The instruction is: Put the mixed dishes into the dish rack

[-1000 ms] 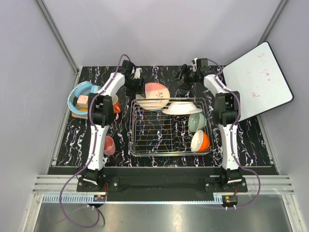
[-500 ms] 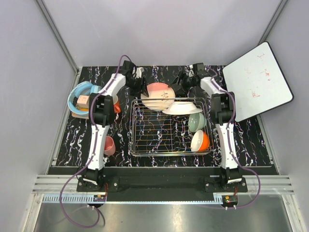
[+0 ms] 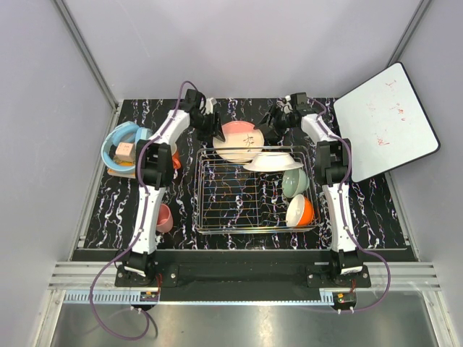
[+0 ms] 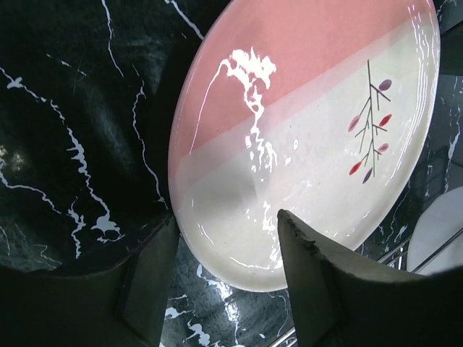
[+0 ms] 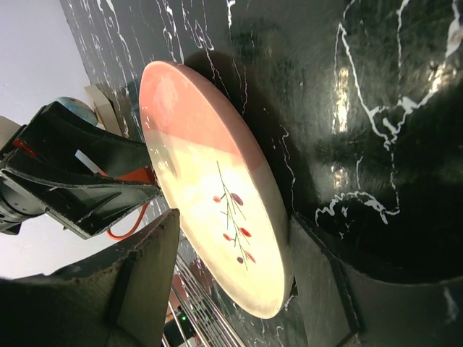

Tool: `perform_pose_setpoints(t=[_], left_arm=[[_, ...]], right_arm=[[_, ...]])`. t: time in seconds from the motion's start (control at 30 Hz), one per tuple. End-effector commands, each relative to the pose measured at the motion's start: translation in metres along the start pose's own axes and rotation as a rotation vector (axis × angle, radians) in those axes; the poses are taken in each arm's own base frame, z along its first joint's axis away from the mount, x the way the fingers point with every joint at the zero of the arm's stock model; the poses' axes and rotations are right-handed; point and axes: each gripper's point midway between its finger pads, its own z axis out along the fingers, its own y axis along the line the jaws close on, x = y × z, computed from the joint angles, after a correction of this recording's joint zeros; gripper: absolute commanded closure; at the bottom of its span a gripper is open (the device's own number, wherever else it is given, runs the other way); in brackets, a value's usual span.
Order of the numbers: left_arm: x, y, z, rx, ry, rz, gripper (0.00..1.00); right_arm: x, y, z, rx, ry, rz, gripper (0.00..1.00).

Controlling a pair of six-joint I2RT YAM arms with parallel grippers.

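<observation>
Salmon-pink plate with twig motif (image 3: 239, 142): tilted over far rim of dish rack (image 3: 198, 199), above black marble counter (image 3: 108, 210). Left tool (image 4: 228, 224) spread astride its left edge. Right tool (image 5: 233, 220) spread astride its right edge. Contact unclear.

The top external camera looks down from above and behind over the whole table (image 3: 101, 217). Both wrist cameras sit close to the salmon-pink plate (image 3: 239, 141) (image 4: 304, 130) (image 5: 210, 195), facing it from opposite sides. All three views share it, and probably some of the dish rack (image 3: 197, 195) wires too.
</observation>
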Motion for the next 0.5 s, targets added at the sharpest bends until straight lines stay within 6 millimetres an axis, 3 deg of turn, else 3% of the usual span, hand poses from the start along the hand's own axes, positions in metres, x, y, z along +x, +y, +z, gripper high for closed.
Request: perform_pose_setpoints(t=[0.0,0.27,0.47], left_arm=[[0.026,-0.052,0.050,0.156,0.059,0.047,0.40],[0.034,-0.067,0.060,0.181,0.072,0.064,0.40],[0.042,-0.076,0.067,0.204,0.087,0.068,0.40]], right_arm=[[0.024,0.071,0.008,-0.184,0.094,-0.081,0.33],[0.028,0.122,0.002,-0.323,0.107,-0.103,0.37],[0.035,0.142,0.003,-0.372,0.114,-0.124,0.37]])
